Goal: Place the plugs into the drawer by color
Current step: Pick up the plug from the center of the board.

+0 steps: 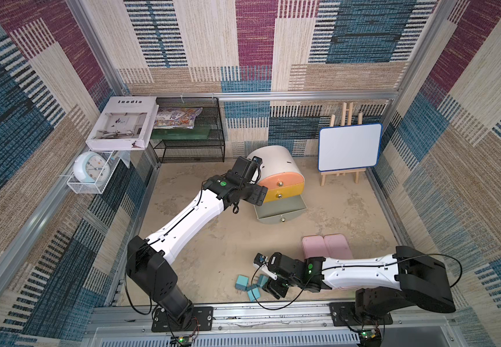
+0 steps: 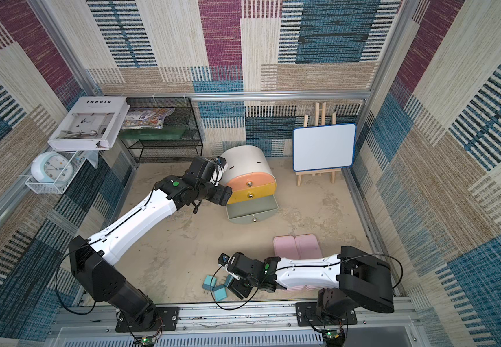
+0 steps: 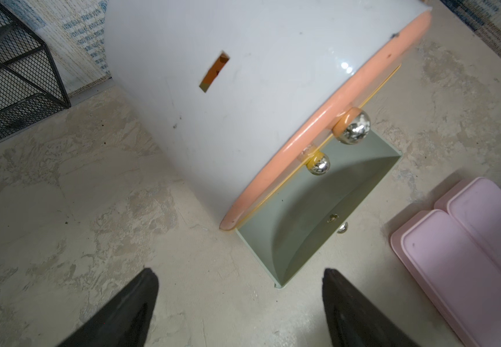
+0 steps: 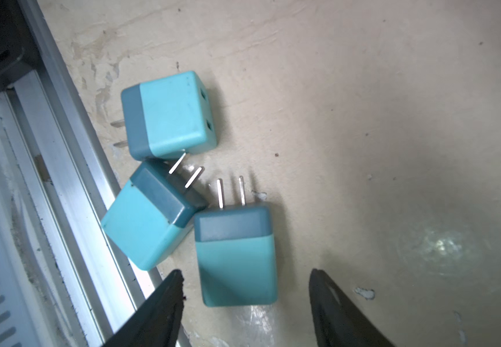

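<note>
Plugs point(image 4: 168, 117) matt plastic, metal prongs — drawer point(image 3: 243, 90) glossy, knobs mirror-bright.

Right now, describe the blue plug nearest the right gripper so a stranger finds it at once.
Start at the metal rail along the table's near edge, where three blue plugs cluster by the right gripper. That plug lies flat in line with the gap between the open fingers; the other two lie off to one side, one's prongs reaching the other.

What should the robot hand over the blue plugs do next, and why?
Probably lower the right gripper and close on the nearest blue plug. Its jaws stand open with that plug lined up between them, and the grey drawer is pulled out and looks empty.
</note>
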